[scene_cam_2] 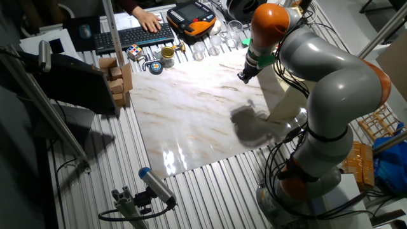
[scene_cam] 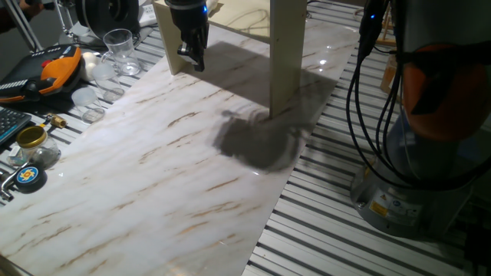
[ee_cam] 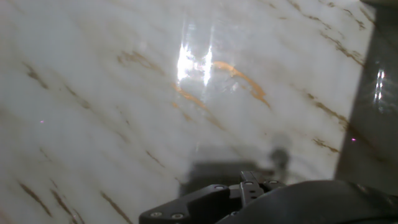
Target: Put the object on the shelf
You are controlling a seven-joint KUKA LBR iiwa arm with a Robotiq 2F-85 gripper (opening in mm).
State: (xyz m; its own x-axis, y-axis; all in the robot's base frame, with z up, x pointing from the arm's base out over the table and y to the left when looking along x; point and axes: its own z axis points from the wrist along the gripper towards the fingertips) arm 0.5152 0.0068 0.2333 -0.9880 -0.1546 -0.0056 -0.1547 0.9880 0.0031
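My gripper (scene_cam: 196,63) hangs above the far part of the marble table, just in front of the shelf's left panel leg. Its dark fingers look pressed together, and I see nothing between them. It also shows in the other fixed view (scene_cam_2: 243,76). In the hand view only the dark gripper body (ee_cam: 249,196) shows at the bottom edge, above bare marble. The shelf (scene_cam: 288,54) is pale beige wood with broad flat legs; its top board is cut off by the frame edge. The small white fitting with the red end is not visible in any view.
Glass cups (scene_cam: 119,46), an orange-and-black pendant (scene_cam: 54,69), a brass-lidded jar (scene_cam: 32,139) and small parts lie left of the marble slab. The arm's base (scene_cam: 430,153) and its cables stand to the right. A keyboard (scene_cam_2: 130,37) with a person's hand is at the far side.
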